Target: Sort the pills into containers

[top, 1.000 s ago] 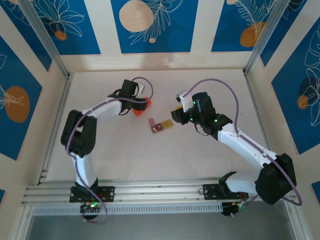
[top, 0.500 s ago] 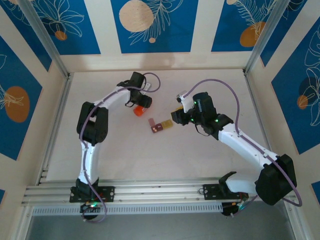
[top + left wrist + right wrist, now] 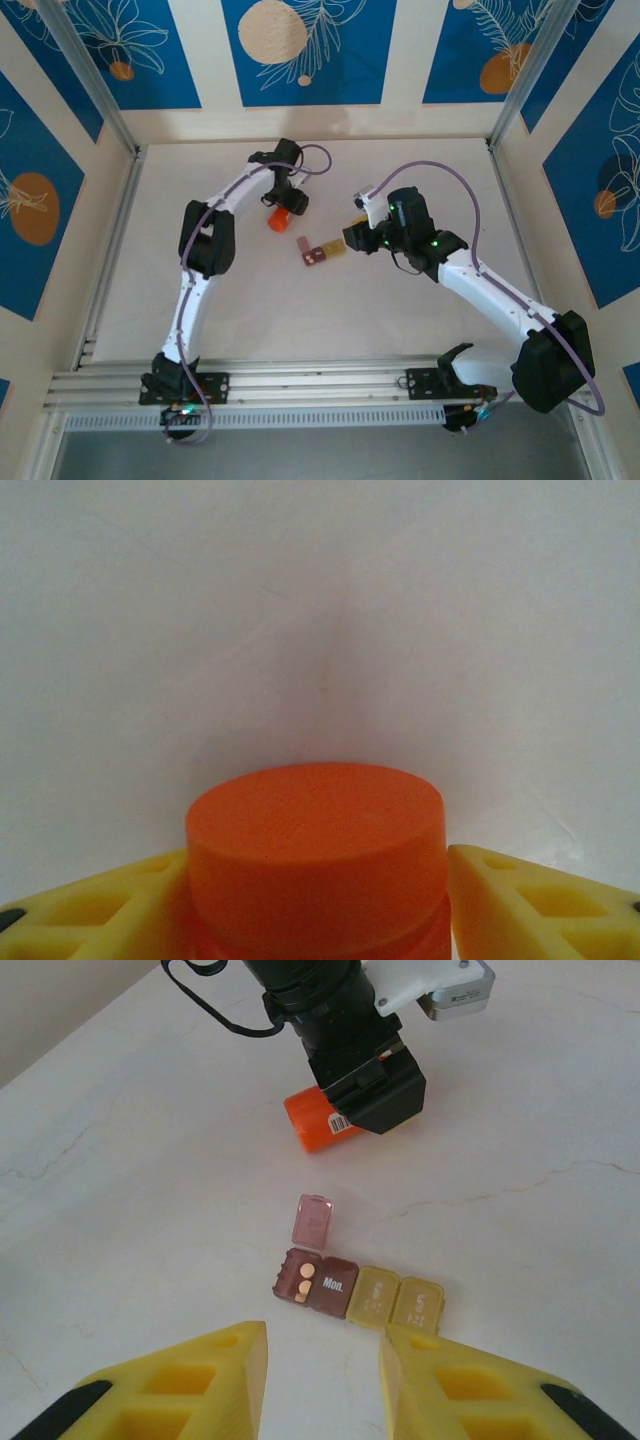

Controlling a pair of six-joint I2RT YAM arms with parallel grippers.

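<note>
Fingers of the right arm (image 3: 245,1370) hang spread and empty above the containers (image 3: 345,1292) lying on the desk (image 3: 120,1210), two pills (image 3: 303,1279) in the open brown cell. Beyond, left fingers (image 3: 520,900) stand open around the orange bottle (image 3: 315,850).

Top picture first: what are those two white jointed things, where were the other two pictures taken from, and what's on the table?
Those are two robot arms bolted to the near edge of a table, seen by a camera overhead. The other two pictures come from small cameras on each arm's wrist, so its own yellow fingers show at the bottom. On the table lie an orange bottle, on its side, and a little strip of pill cells: two reddish-brown, two tan-yellow. One reddish cell is open, with two pills inside. The left arm's fingers are open around the bottle. The right arm's fingers hover open near the strip, holding nothing.
</note>
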